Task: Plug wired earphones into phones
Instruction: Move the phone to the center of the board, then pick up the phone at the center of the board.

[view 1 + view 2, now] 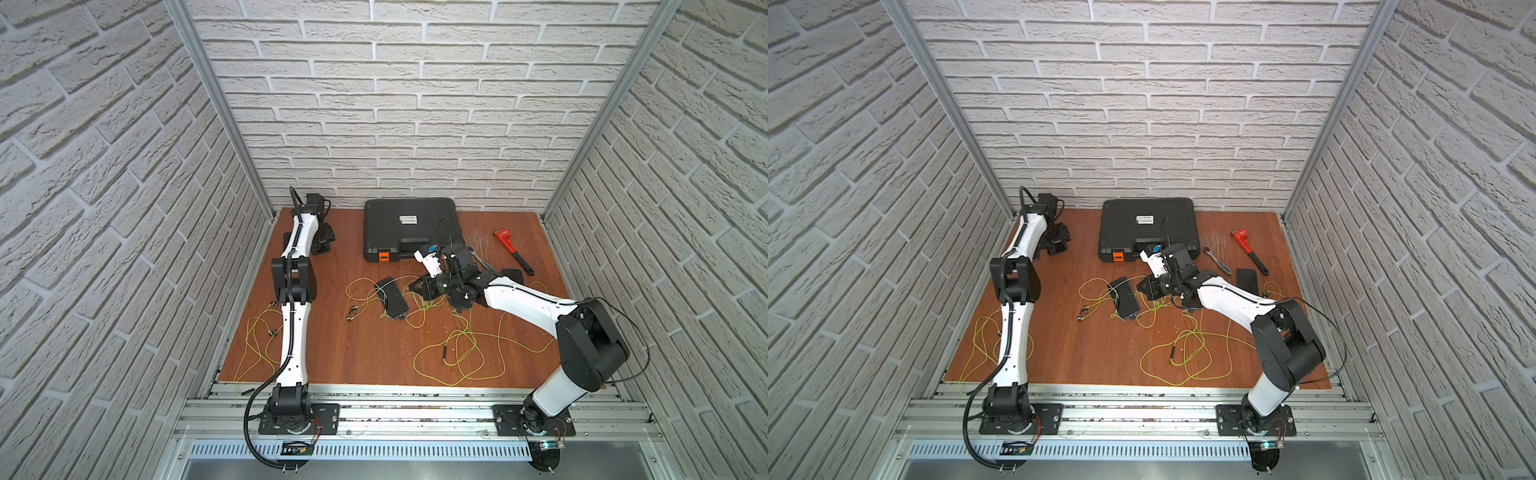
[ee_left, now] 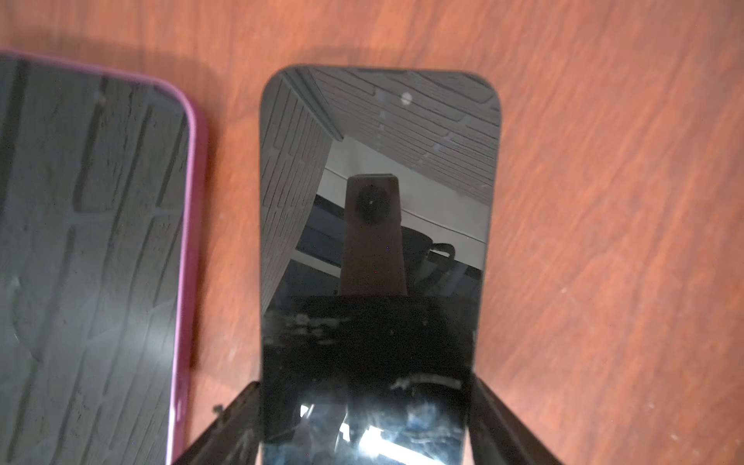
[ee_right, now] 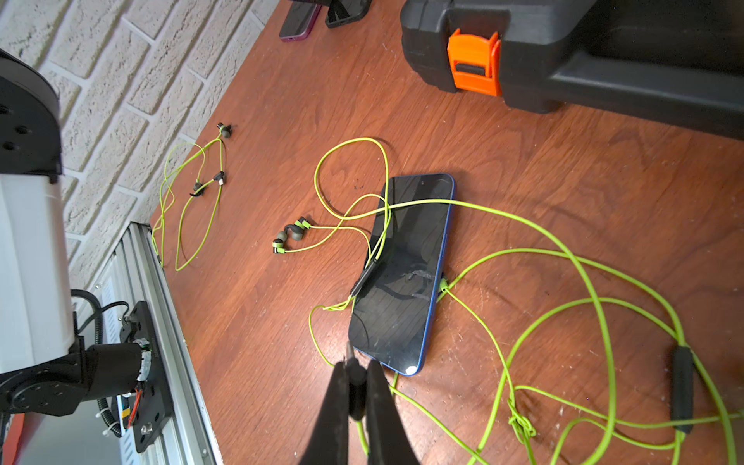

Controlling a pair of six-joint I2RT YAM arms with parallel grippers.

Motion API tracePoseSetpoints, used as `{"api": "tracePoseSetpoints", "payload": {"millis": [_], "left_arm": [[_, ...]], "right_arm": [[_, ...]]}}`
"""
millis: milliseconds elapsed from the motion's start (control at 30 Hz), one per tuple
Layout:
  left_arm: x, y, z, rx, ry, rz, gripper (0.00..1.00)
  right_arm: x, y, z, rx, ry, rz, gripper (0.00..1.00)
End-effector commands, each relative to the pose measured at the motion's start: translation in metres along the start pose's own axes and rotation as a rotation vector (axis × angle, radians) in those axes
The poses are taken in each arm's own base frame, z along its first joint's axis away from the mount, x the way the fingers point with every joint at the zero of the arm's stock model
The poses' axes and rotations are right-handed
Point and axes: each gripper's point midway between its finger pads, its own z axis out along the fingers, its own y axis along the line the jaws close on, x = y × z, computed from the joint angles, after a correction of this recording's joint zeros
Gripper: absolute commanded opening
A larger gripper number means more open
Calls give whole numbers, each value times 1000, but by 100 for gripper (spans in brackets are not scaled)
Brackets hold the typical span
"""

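My left gripper [image 2: 367, 382] is shut on a black phone [image 2: 378, 201], one finger against each long edge, at the table's back left [image 1: 322, 243]. A purple-cased phone [image 2: 92, 241] lies beside it. My right gripper [image 3: 356, 368] is shut on the dark plug [image 3: 354, 374] of a yellow-green earphone cord, its metal tip just short of the near end of a blue-rimmed phone [image 3: 406, 282] lying mid-table [image 1: 392, 297]. Another earphone cord with its inline remote [image 3: 366, 277] is draped over that phone. A further phone [image 1: 1246, 280] lies to the right. More earphones [image 1: 461, 353] lie in loose loops.
A big black case [image 1: 411, 228] with an orange latch stands at the back centre. A red pipe wrench [image 1: 513, 249] and a ratchet [image 1: 1217, 259] lie at the back right. An earphone loop [image 1: 253, 345] runs under the left arm. An aluminium rail [image 1: 415, 395] edges the front.
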Motion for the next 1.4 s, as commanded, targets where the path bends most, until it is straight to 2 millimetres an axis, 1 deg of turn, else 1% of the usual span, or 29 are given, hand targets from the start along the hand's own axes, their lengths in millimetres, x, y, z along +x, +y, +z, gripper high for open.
{"api": "tracePoseSetpoints", "payload": {"millis": [0,67,100,200,300,367,400,433,467,533,633,700,767,867,967,1100,1267,1367], "left_arm": [[69,-4,7,-55,233,102,65],[76,-5,-2,-64,248,115,63],[84,-5,-5,-65,269,118,62],[112,-3,-8,-65,338,130,60],[140,-1,-17,-85,393,145,57],[155,-5,-24,-97,397,175,57],[160,-10,-27,-88,397,188,59],[161,-12,-27,-82,397,194,63],[159,-11,-28,-86,392,195,66],[149,-7,-27,-106,384,196,77],[141,-6,-19,-104,391,199,83],[139,-3,-13,-113,409,201,83],[142,-3,-7,-115,426,205,83],[145,-7,-1,-103,441,214,80],[144,-11,-1,-96,439,226,79],[150,-16,-3,-117,463,269,78],[153,-18,-3,-117,474,268,70],[156,-22,-5,-91,485,250,68]], "right_arm": [[-11,5,-3,-16,-28,-43,5],[-11,4,-3,-9,-27,-45,5],[-11,3,-3,-6,-26,-45,5],[-12,2,-3,3,-25,-56,5],[-12,2,-4,7,-14,-59,5],[-11,2,-4,9,-12,-59,5],[-10,1,-4,11,-10,-58,5],[-11,2,-5,10,-12,-58,5],[-10,2,-5,10,-7,-57,5],[-9,2,-5,7,-6,-56,5],[-9,3,-8,14,-10,-57,5],[-9,2,-11,23,-16,-57,5],[-7,1,-13,33,-20,-55,5],[-6,0,-16,41,-20,-58,5],[-6,1,-17,45,-21,-60,5],[-10,4,-20,40,-31,-65,5],[-16,8,-26,37,-52,-72,5],[-17,8,-29,45,-51,-80,5]]}}
